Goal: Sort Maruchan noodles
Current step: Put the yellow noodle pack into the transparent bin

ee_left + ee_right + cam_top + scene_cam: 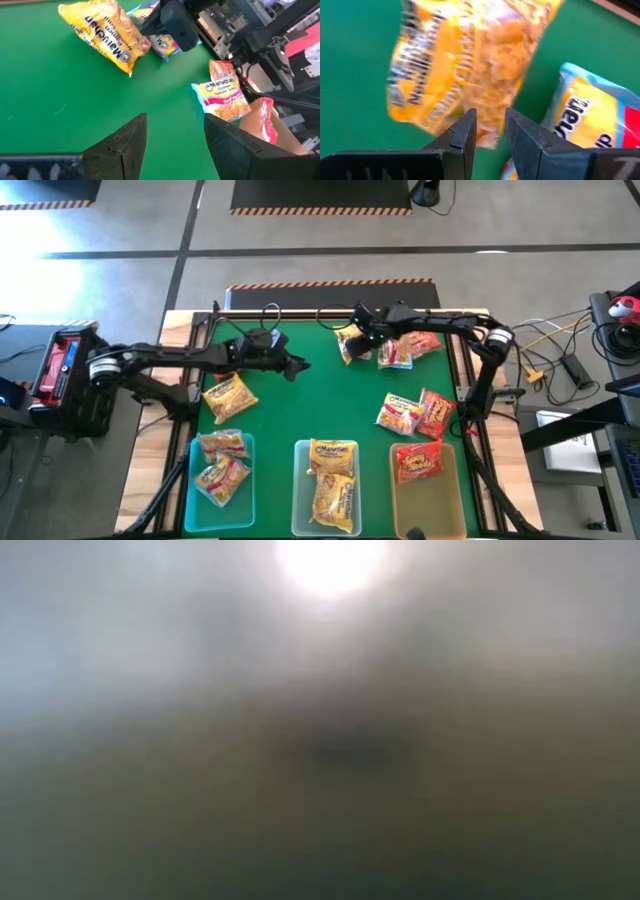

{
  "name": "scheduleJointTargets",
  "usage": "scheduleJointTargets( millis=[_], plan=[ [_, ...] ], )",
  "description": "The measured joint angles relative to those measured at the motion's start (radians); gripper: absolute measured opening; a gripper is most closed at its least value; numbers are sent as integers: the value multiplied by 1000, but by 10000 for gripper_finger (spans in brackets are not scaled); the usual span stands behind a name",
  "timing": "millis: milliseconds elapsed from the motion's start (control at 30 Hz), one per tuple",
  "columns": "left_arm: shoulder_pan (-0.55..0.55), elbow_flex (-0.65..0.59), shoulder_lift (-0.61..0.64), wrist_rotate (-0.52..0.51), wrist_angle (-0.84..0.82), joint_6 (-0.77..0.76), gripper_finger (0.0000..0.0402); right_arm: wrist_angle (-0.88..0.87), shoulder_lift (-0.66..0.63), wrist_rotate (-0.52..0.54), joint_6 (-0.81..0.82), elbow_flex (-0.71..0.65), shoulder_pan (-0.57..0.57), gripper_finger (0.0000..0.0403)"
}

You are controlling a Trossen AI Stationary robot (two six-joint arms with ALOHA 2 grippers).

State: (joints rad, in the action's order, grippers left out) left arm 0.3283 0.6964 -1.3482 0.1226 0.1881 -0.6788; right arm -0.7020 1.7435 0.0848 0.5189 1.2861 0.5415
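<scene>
Maruchan noodle packets lie scattered on the green mat. My right gripper (358,337) is at the far middle of the mat, shut on a yellow packet (350,346), which the left wrist view also shows (102,35). My left gripper (297,366) hovers open over bare mat left of centre, touching nothing; its fingers (127,145) stand partly apart. Loose packets lie flat: one orange-yellow (230,396) at the left, two at the far right (396,354) (425,343), and a yellow-and-red pair (400,413) (435,413) at the right. My right gripper pinches the yellow packet at one edge (490,131) between its two fingers (462,137). The fingers come slanting down from the table's right. The packet hangs tilted beyond the fingers; I cannot tell whether its low corner (129,72) touches the mat.
Three translucent bins stand along the near edge: the left one (196,480) holds two orange-yellow packets, the middle one (299,500) two yellow ones, the right one (455,500) a red one. A black frame rail (300,313) runs along the mat's far edge. The low view shows only blur.
</scene>
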Motion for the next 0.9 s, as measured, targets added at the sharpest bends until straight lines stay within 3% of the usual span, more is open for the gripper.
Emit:
scheduleJointTargets(
  millis=[233, 633, 900],
  plan=[
    [1, 27, -92, 22, 71, -20, 178, -7, 89, -47, -5, 50, 6, 93],
    [28, -17, -115, 94, 57, -69, 178, 26, 100, -314, -123, 45, -99, 93],
    [40, -67, -113, 41, 63, -121, 178, 34, 1, -311, -170, 44, -124, 93]
  ],
)
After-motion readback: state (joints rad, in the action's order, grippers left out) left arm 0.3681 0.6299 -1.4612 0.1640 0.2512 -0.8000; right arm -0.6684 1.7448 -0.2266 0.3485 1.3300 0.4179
